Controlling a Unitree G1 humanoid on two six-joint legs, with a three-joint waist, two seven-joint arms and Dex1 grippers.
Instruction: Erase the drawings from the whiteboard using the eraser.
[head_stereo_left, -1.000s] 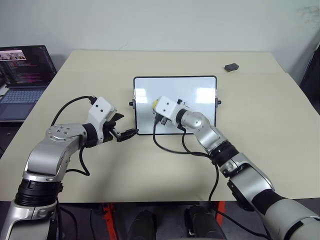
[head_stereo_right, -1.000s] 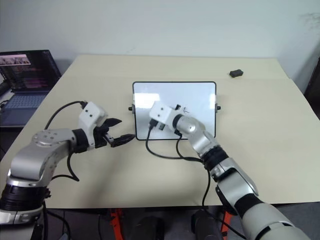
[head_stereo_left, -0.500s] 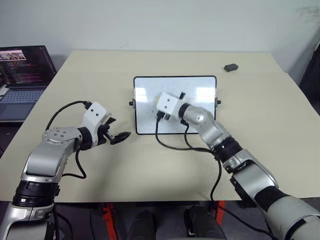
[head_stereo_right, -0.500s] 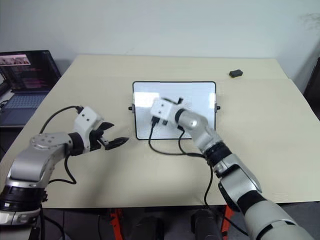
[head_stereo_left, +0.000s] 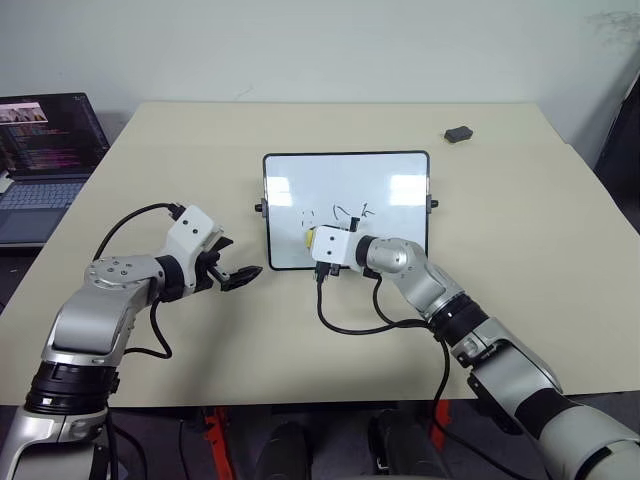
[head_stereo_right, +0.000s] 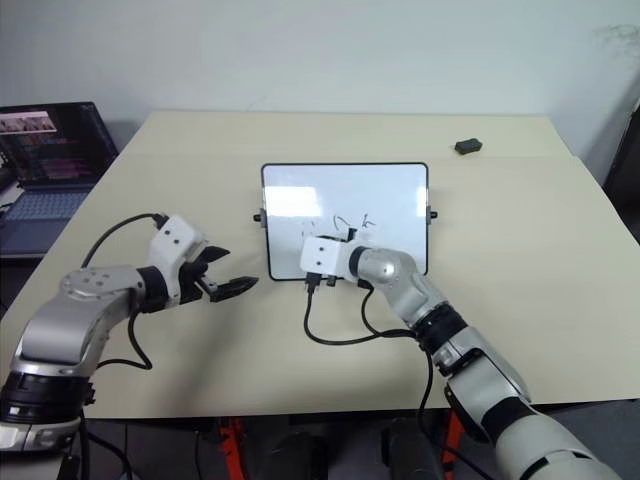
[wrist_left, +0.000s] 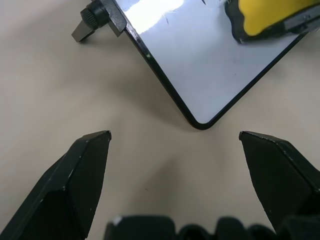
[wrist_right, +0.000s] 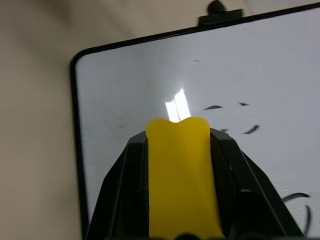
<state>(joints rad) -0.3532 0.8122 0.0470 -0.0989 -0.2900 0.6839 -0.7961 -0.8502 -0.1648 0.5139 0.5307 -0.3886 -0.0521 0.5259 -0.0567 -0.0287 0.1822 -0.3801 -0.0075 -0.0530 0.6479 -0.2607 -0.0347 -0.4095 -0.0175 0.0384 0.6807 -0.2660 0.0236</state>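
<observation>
The whiteboard (head_stereo_left: 400, 235) lies flat in the middle of the table. Three small black drawings (head_stereo_left: 346, 211) sit in a row across its middle; some strokes (wrist_right: 252, 129) show in the right wrist view. My right gripper (head_stereo_left: 313, 243) hovers over the board's near left part, just in front of the drawings. It is shut on the yellow eraser (wrist_right: 182, 175), also seen as eraser (wrist_left: 270, 17) in the left wrist view. My left gripper (head_stereo_left: 240, 260) is open and holds nothing, just off the whiteboard's near left corner (wrist_left: 200, 125).
An open laptop (head_stereo_left: 45, 150) stands off the table's far left corner. A small dark grey object (head_stereo_left: 459, 133) lies at the back right of the table. Bare tabletop (head_stereo_left: 520, 230) surrounds the board.
My right gripper swept the eraser over the board's middle, then drew back toward the near left, uncovering the drawings. My left gripper pulled left, away from the board's edge, then held still.
</observation>
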